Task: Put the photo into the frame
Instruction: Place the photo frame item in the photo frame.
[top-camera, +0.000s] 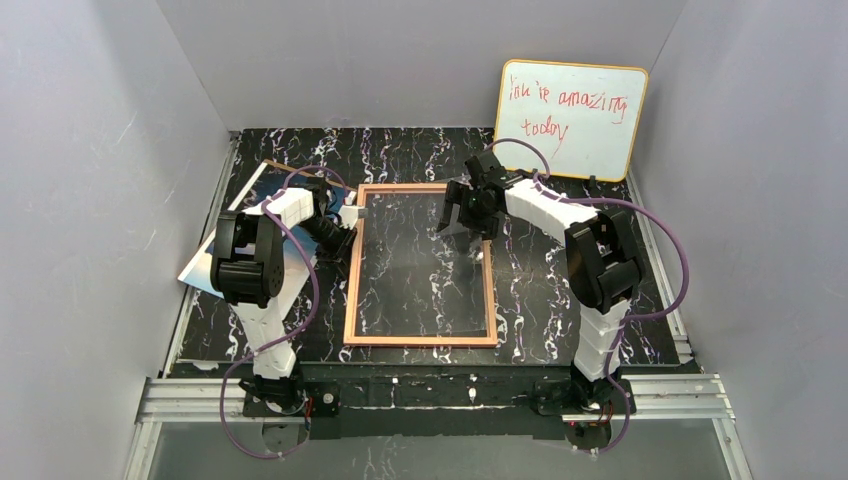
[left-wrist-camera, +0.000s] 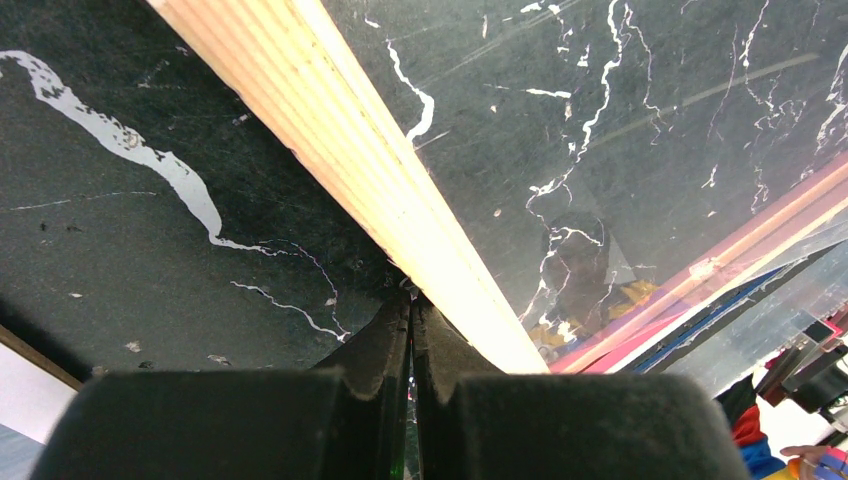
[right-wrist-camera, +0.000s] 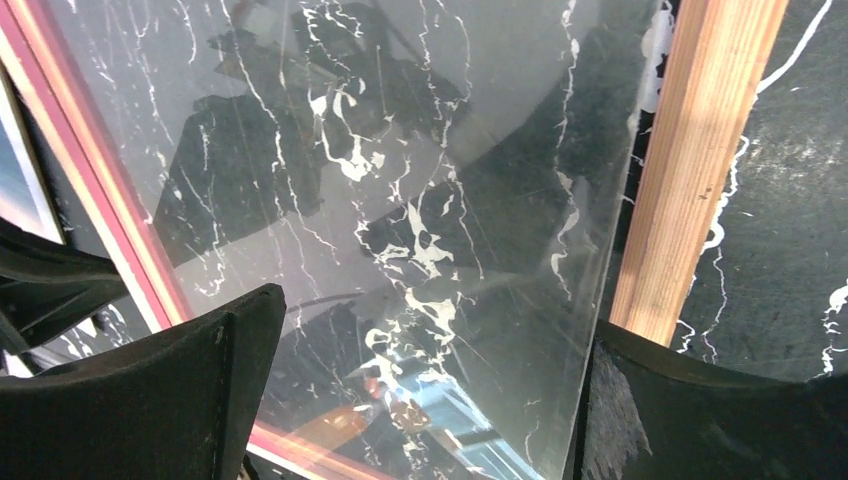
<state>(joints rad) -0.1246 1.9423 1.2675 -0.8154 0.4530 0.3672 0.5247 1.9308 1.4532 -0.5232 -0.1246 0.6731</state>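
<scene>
1. Black marbled desk (top-camera: 560, 300) carries the frame (top-camera: 420, 341), which lies flat at its centre with the orange-tan reverse up and the clear pane (top-camera: 420, 265) inside the border.
2. The left arm is folded, its elbow raised and its forearm pointing toward the frame's far left corner. The left tool (top-camera: 343, 218) sits low beside the left rail.
3. The left tool (left-wrist-camera: 411, 300) is clenched: its fingers press together with nothing visible between them, and the tips are right at the rail's outer edge.
4. The right arm stretches from its base over the frame's right side with the wrist bent downward. The right tool (top-camera: 462, 225) hangs above the far right part of the pane.
5. The right tool (right-wrist-camera: 420, 340) is released and spread wide. One finger is over the pane (right-wrist-camera: 400, 200), and the other is by the right rail.
6. The photo (top-camera: 198, 268) lies on the desk left of the frame. It is partly hidden under the left arm and well apart from the right tool.
7. A whiteboard (top-camera: 570, 120) with red writing stands at the far right.
</scene>
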